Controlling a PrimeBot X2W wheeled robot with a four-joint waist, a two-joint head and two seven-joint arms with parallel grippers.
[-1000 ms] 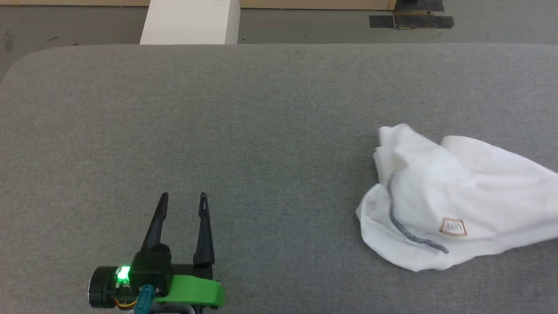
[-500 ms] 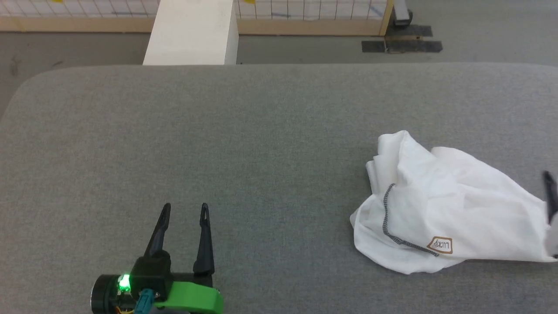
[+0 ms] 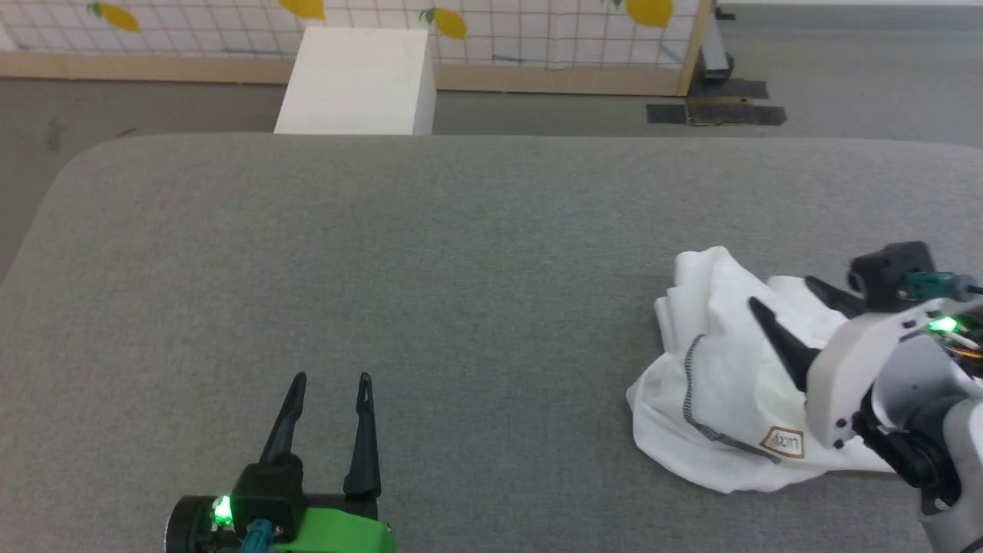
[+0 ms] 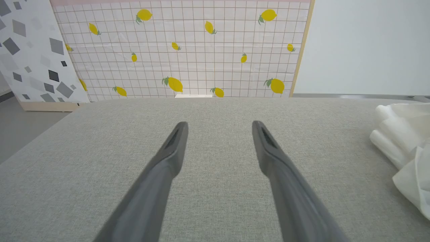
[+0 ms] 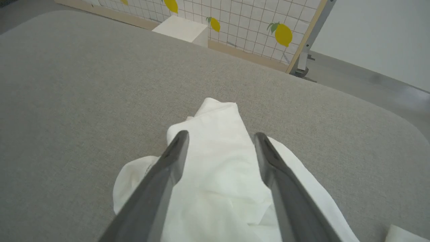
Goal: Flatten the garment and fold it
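The garment (image 3: 714,369) is a crumpled white shirt lying on the right side of the grey table (image 3: 384,253). A grey stitched seam (image 3: 691,384) and a brown-bordered patch (image 3: 782,442) show on its near side. My right gripper (image 3: 782,293) hovers over the garment's right part, open, with its fingers pointing left and nothing between them. In the right wrist view the right gripper (image 5: 220,133) straddles a raised fold of the garment (image 5: 218,181). My left gripper (image 3: 332,378) stands open over bare table at the lower left, far from the cloth. The left wrist view has the left gripper (image 4: 220,123) open and the garment (image 4: 403,134) at its right edge.
A rigid white box (image 3: 357,81) stands on the floor beyond the table's far edge. Behind it runs a lemon-patterned grid panel (image 3: 537,31) with a wooden frame. The table's rounded far-left corner (image 3: 84,153) and its broad bare middle lie left of the garment.
The head camera has tilted up, showing more of the far floor and panel. My right gripper has come in from the right edge over the garment. The left gripper has stayed put.
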